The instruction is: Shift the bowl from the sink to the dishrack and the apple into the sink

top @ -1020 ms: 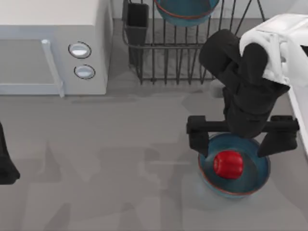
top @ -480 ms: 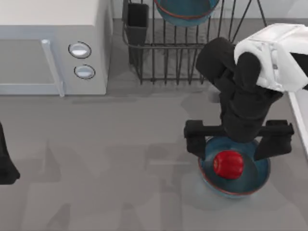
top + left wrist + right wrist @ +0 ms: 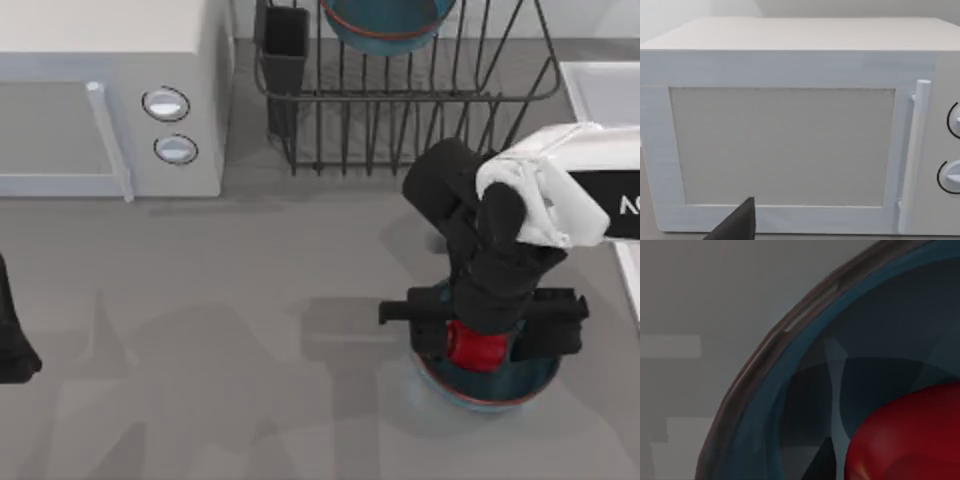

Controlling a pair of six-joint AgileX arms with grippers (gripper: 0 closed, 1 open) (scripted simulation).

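R claw [image 3: 478, 330] apart round apple [image 3: 476, 348] in bowl [image 3: 520, 382] — dishrack [image 3: 400, 100], microwave [image 3: 110, 100] behind.

The apple [image 3: 478, 346] lies in a bowl [image 3: 490, 385] on the bench [image 3: 250, 330], before the dishrack [image 3: 400, 90], right of the microwave [image 3: 100, 90].

Glossy apple [image 3: 478, 347]; glazed bowl [image 3: 532, 380]; wire dishrack [image 3: 400, 110].

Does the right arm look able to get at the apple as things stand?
Probably yes. The right gripper is already down over the apple, its fingers on either side of it inside the bowl on the table. Nothing lies between them, though the bowl's wall leaves little room beside the fingers.
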